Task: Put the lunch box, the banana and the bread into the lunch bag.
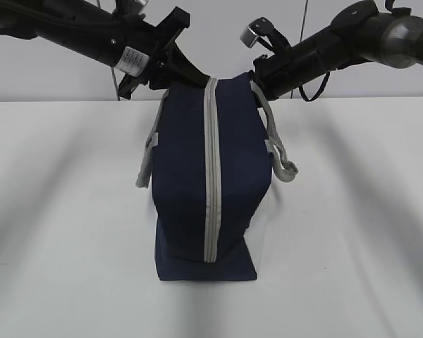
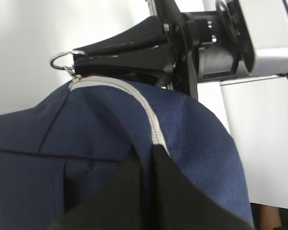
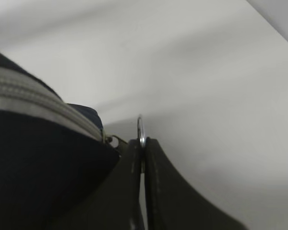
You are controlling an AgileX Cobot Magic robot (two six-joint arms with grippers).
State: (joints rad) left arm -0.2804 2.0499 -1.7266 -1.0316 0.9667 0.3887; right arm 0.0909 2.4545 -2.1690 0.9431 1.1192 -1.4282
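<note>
On the white counter [image 1: 352,211] | lunch bag [image 1: 211,176] stands up, grey zipper [image 1: 211,169] closed | right claw [image 3: 143,143] pinched tight on ring pull [image 3: 141,128] | left claw [image 2: 146,153] squeezed shut on bag's blue top cloth

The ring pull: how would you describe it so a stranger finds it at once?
Find the navy lunch bag standing on the white table, and follow its grey zipper to the far top end. There the right gripper pinches a thin silver ring pull, the only shiny metal loop on the bag.
</note>
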